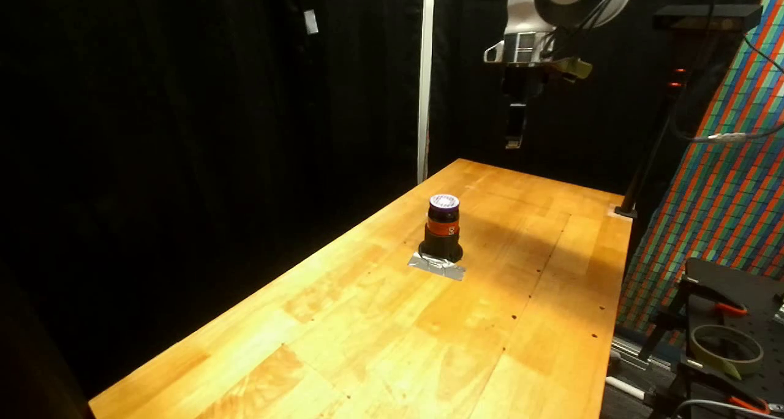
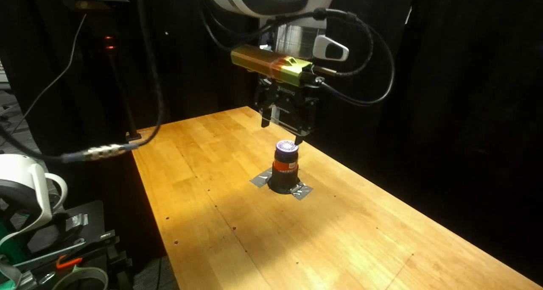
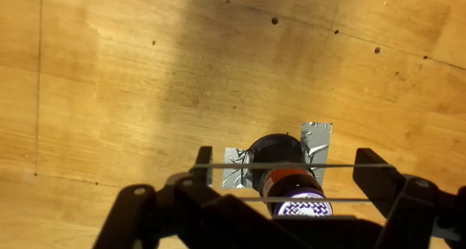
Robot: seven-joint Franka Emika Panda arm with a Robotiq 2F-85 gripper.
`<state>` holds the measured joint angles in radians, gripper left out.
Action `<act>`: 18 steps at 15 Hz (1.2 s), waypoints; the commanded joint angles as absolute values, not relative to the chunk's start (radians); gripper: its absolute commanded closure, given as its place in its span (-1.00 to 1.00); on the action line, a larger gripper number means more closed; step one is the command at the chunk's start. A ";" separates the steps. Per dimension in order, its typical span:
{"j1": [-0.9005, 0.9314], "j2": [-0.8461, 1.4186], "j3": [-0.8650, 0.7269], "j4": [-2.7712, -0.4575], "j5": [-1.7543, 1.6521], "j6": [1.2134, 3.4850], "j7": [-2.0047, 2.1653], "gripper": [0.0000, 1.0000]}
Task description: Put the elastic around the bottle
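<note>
Wooden table (image 1: 441,321) | A gripper (image 2: 282,131), spread wide, stretched the elastic (image 3: 284,165) taut, clear of the bottle (image 2: 286,160), which stood upright in a taped-down black base (image 2: 282,184) | The elastic looked light, springy and likely to slip, best held from inside under steady outward tension.

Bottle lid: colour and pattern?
The lid is white with purple patterning, purple-edged; shows best in the wrist view.

Black drapes (image 1: 214,131) behind wooden table (image 1: 367,351), brightly lit in patches; multicolored checked sheet (image 1: 723,186) nearby.
</note>
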<state>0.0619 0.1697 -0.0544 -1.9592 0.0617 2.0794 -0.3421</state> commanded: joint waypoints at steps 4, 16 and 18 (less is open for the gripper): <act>0.017 0.475 0.020 -1.657 0.085 2.130 -0.294 -1.00; 0.050 0.698 0.092 -1.441 0.106 2.140 -0.145 -1.00; 0.059 0.718 0.091 -1.431 0.102 2.143 -0.133 -1.00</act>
